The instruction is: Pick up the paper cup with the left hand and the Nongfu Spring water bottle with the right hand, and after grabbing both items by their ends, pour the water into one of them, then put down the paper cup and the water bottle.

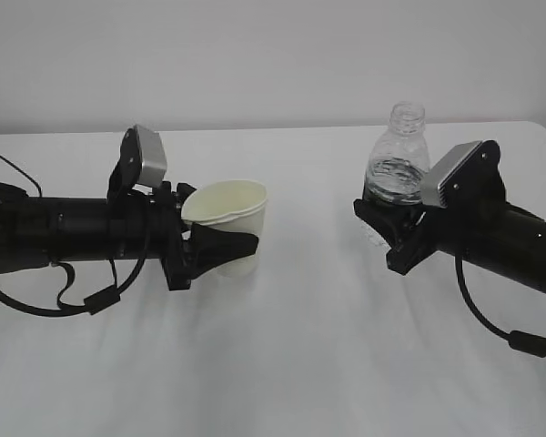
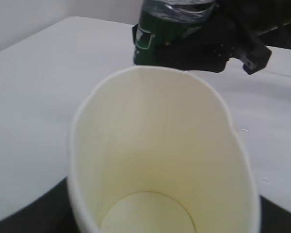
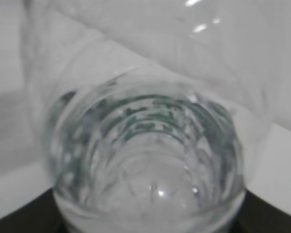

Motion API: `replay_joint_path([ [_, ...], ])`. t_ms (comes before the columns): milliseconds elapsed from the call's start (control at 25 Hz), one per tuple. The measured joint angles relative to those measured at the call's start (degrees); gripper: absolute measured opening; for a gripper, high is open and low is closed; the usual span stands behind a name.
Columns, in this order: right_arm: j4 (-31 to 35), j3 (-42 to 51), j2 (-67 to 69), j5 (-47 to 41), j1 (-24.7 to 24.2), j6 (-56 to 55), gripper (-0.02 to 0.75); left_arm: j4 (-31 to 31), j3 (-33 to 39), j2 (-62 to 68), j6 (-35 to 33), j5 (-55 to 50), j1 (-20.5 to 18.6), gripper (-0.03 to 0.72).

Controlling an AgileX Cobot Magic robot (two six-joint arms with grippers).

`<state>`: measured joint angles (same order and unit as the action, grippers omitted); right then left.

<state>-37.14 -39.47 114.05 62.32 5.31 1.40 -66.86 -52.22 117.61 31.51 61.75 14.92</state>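
The off-white paper cup point(image 1: 229, 211) stands upright at centre left, and my left gripper point(image 1: 226, 244) is shut on its lower half, with one black finger point(image 1: 220, 249) across its front. The left wrist view looks down into the cup point(image 2: 160, 145), whose pale yellowish inside is dry. At the right, the Nongfu Spring water bottle point(image 1: 399, 159) stands upright with no cap. My right gripper point(image 1: 382, 223) is shut on its lower part and its base shows below. The right wrist view is filled by the ribbed clear bottle point(image 3: 150, 160). Its green label point(image 2: 157, 39) faces the cup.
Both things are over a white table point(image 1: 282, 364) whose far edge meets a plain pale wall. A bare strip of tabletop about a hand's width separates cup and bottle. Black cables loop below both arms point(image 1: 82, 300).
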Motion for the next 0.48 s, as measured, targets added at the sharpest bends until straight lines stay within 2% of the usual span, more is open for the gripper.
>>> replay_joint_path([
  [480, -4.5, 0.0, 0.0, 0.0, 0.0, 0.0, 0.412, -4.3, 0.0, 0.0, 0.1, 0.0, 4.2, 0.429],
])
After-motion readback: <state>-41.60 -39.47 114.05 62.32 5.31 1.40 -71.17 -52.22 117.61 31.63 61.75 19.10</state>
